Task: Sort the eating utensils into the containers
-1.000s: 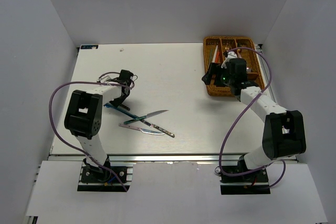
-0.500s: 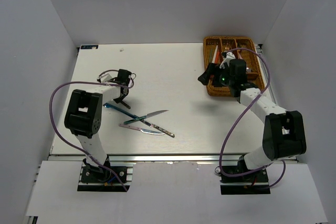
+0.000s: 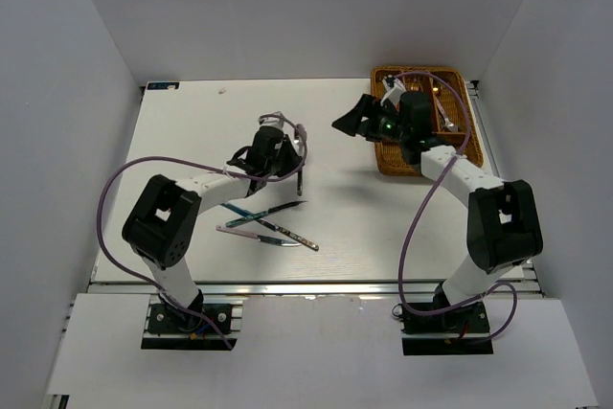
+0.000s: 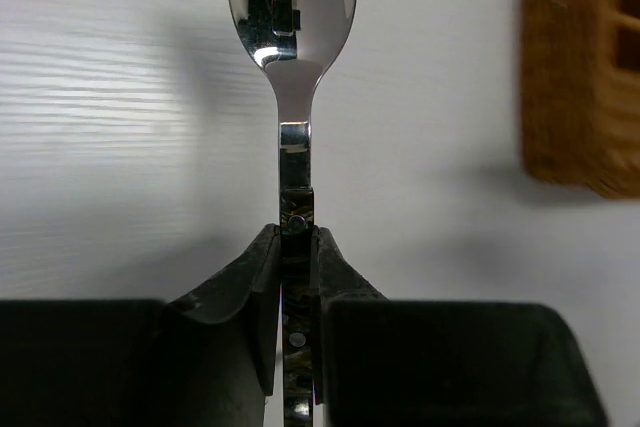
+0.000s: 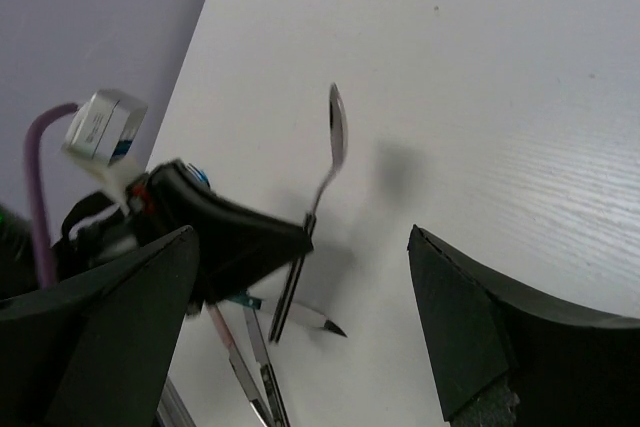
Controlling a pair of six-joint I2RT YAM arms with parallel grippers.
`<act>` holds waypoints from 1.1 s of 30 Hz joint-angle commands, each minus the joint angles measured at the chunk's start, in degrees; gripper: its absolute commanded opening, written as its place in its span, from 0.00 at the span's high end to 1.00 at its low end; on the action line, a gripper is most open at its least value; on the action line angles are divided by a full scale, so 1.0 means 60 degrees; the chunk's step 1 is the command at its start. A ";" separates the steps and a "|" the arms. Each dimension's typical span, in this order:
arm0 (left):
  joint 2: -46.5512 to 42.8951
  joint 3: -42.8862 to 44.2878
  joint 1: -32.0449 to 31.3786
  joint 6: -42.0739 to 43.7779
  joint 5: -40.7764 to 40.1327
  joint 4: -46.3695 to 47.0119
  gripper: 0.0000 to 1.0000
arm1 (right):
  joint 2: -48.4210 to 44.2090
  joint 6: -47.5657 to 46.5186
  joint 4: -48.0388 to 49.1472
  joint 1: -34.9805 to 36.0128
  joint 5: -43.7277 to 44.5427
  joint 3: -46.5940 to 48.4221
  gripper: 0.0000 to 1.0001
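1. Left tool (image 4: 297,237) is pinched narrow on the dark handle of a mirror-bright spoon (image 4: 291,7), over open white worktop (image 3: 192,112).
2. Right tool (image 3: 356,120) gapes wide beside the left edge of the wicker tray (image 3: 397,168).
3. Slim utensils (image 3: 268,225) lie crossed towards the worktop's near edge.

L gripper (image 4: 297,235) tight, R gripper (image 3: 356,120) wide

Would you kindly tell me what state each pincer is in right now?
Left pincer: closed on the spoon.
Right pincer: open, holding nothing.
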 commanded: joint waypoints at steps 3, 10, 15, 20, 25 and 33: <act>-0.1319 -0.0206 -0.0423 0.0514 0.2551 0.2164 1.00 | 0.0532 -0.0494 -0.1053 0.0759 0.1699 0.1522 0.11; -0.1627 -0.0455 -0.0702 0.0193 0.3404 0.2956 1.00 | 0.0974 -0.0480 -0.1729 0.1258 0.2230 0.1700 0.13; -0.1525 -0.0748 -0.0702 -0.0131 0.3887 0.3615 1.00 | 0.0945 -0.0334 -0.1364 0.1537 0.1542 0.1510 0.55; -0.1539 -0.0807 -0.0687 -0.0131 0.3726 0.3733 0.93 | 0.0944 -0.0070 -0.0866 0.1537 0.0605 0.1349 0.94; -0.1641 -0.0822 -0.0702 -0.0277 0.3069 0.3139 0.40 | 0.1179 -0.0142 -0.1127 0.1201 0.0355 0.1612 1.00; -0.3308 0.0031 -0.0702 -0.0570 -0.1194 -0.2813 0.05 | 0.1953 -0.2820 -0.4215 -0.1772 0.2095 0.4259 1.00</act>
